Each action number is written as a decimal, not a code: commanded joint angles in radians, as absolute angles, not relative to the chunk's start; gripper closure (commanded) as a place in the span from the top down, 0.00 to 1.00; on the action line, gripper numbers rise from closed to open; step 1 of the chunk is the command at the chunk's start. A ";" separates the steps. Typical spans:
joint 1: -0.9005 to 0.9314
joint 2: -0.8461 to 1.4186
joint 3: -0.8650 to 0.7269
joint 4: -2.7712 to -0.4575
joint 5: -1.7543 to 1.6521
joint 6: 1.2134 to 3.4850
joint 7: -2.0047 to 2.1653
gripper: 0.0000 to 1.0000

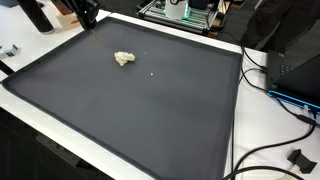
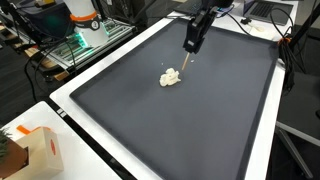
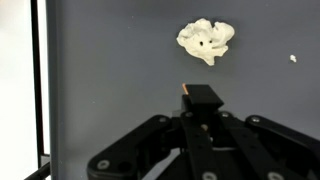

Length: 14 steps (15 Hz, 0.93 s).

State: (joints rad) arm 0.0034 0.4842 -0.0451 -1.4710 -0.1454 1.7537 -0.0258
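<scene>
Gripper (image 2: 189, 46) over the dark mat (image 2: 210, 125), upper centre of frame; we see its fingers pressed together, gripping a thin wooden stick. White crumpled lump (image 2: 172, 77) lies just below it in frame, not touching.

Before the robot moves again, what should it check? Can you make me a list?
1. White lump in sight in the wrist view, ahead of the gripper: ok.
2. Gripper apart from the lump, not touching it: ok.
3. Jaws shut on the thin tool with an orange tip: ok.
4. How high the tool tip hangs over the mat: cannot tell.
5. Small crumb lying apart from the lump: ok.
6. Cables off the mat, at the table edge: ok.
</scene>
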 commanded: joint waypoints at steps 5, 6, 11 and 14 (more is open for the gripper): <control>-0.035 0.368 -0.024 -1.586 -0.053 1.816 -0.089 0.03; -0.036 0.359 -0.023 -1.593 -0.047 1.819 -0.093 0.03; -0.039 0.325 -0.021 -1.620 -0.021 1.828 -0.114 0.03; -0.025 0.364 -0.029 -1.554 -0.054 1.792 -0.086 0.13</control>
